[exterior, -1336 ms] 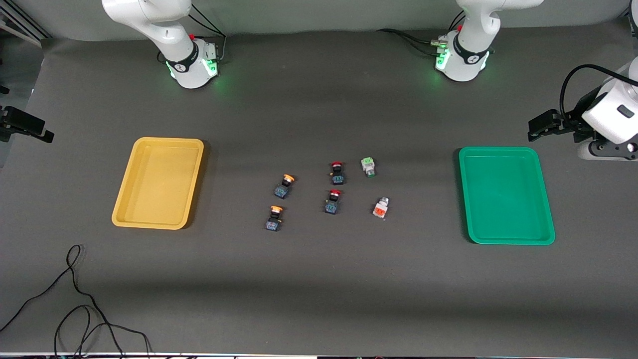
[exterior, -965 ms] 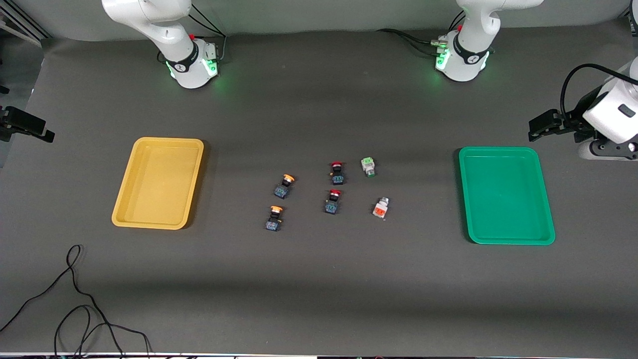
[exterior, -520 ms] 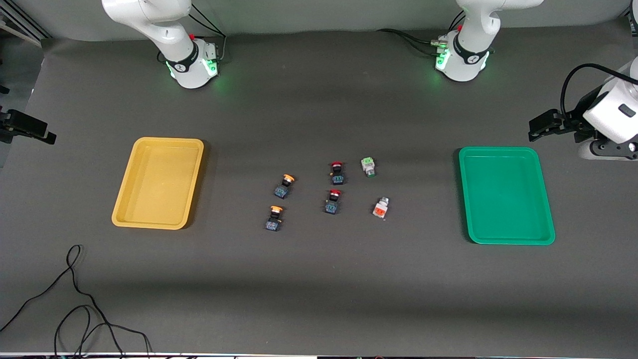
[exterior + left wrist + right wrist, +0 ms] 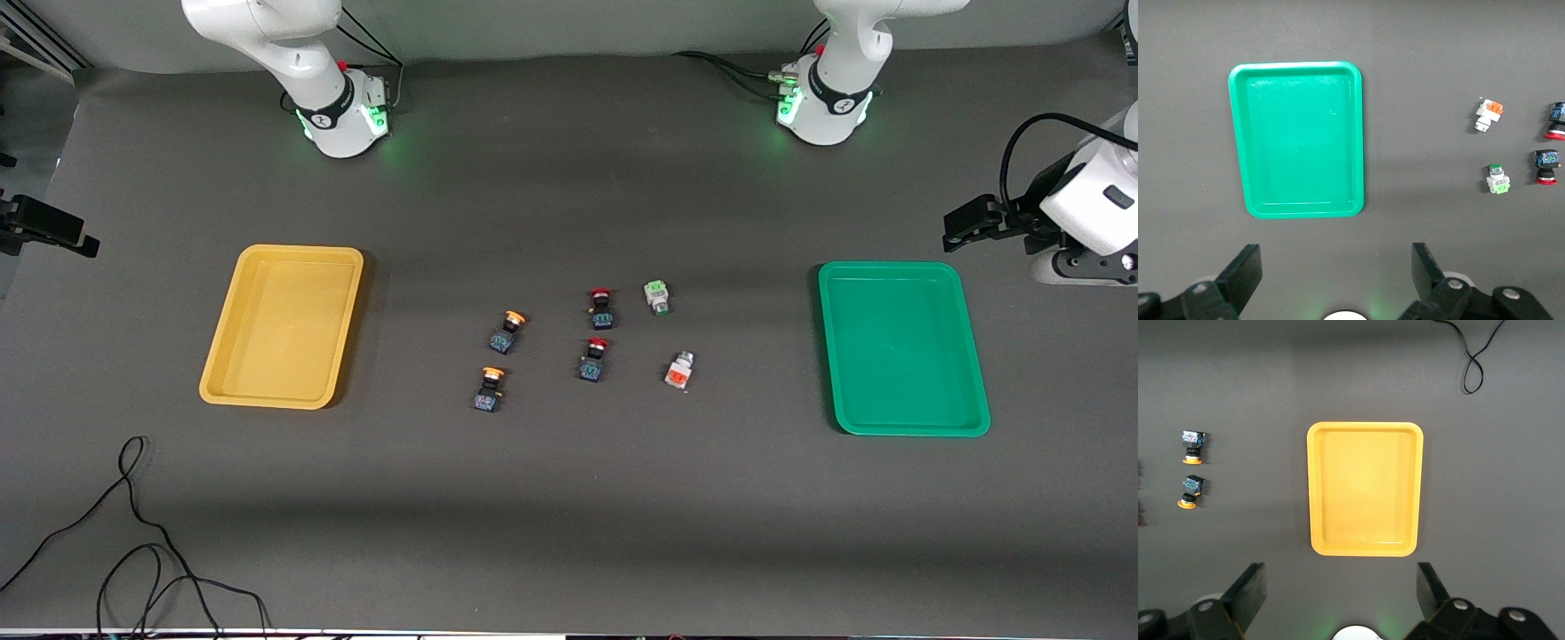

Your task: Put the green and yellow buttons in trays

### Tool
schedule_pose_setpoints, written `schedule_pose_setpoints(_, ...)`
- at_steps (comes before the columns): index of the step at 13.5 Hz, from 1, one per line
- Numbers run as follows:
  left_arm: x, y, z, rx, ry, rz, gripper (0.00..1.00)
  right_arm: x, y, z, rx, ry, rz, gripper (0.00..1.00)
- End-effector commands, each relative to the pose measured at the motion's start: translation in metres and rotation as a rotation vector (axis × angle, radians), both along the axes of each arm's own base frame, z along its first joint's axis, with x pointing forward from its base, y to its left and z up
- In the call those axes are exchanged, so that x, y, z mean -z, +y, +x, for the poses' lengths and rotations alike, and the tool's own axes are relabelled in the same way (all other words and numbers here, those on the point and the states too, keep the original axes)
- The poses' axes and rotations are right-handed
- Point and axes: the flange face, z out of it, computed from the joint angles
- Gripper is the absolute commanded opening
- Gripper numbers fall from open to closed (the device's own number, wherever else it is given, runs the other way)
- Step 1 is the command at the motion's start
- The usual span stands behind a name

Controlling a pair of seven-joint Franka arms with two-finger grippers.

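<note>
Two orange-yellow-capped buttons (image 4: pixel 507 331) (image 4: pixel 488 389) lie mid-table toward the yellow tray (image 4: pixel 283 326). A white green-ended button (image 4: pixel 657 297) and a white orange-red-ended button (image 4: pixel 680 370) lie toward the green tray (image 4: pixel 902 347). Both trays hold nothing. My left gripper (image 4: pixel 1336 263) is open and empty, high over the table between its base and the green tray (image 4: pixel 1298 140). My right gripper (image 4: pixel 1341 580) is open and empty, high over the table between its base and the yellow tray (image 4: pixel 1365 487). The right wrist view shows the yellow-capped buttons (image 4: pixel 1191 447).
Two red-capped dark buttons (image 4: pixel 601 308) (image 4: pixel 593 359) lie between the yellow-capped and the white buttons. A black cable (image 4: pixel 133 524) loops on the table near the front camera at the right arm's end. The arm bases (image 4: pixel 342 111) (image 4: pixel 822 102) stand farthest from the front camera.
The right arm's black part at the edge of the front view has stayed in place. Nothing on the table has moved.
</note>
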Motion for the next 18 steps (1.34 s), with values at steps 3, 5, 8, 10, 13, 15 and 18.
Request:
schedule_pose_setpoints(3, 0.0, -0.005, -0.006, 0.008, 0.014, -0.001, 1.0, -0.005, -0.001, 0.001, -0.002, 0.006, -0.028, 1.0)
schedule_pose_setpoints(5, 0.01, -0.012, -0.006, 0.015, 0.028, -0.006, 1.0, 0.003, 0.001, 0.007, -0.004, 0.024, -0.031, 1.0)
schedule_pose_setpoints(8, 0.029, -0.059, -0.016, -0.01, 0.052, 0.013, 1.0, 0.008, 0.001, 0.008, -0.004, 0.035, -0.026, 1.0)
schedule_pose_setpoints(10, 0.043, -0.101, -0.026, -0.036, 0.058, 0.032, 1.0, 0.015, 0.003, 0.007, -0.009, 0.053, -0.03, 1.0)
schedule_pose_setpoints(13, 0.07, -0.164, -0.047, -0.048, 0.057, 0.051, 1.0, 0.021, -0.005, 0.001, 0.005, 0.112, -0.017, 1.0)
schedule_pose_setpoints(15, 0.081, -0.213, -0.067, -0.043, 0.046, 0.061, 1.0, 0.023, -0.006, -0.006, 0.009, 0.16, -0.016, 1.0)
schedule_pose_setpoints(18, 0.097, -0.279, -0.098, -0.123, -0.026, 0.04, 1.0, 0.029, -0.008, -0.01, 0.013, 0.198, -0.011, 1.0)
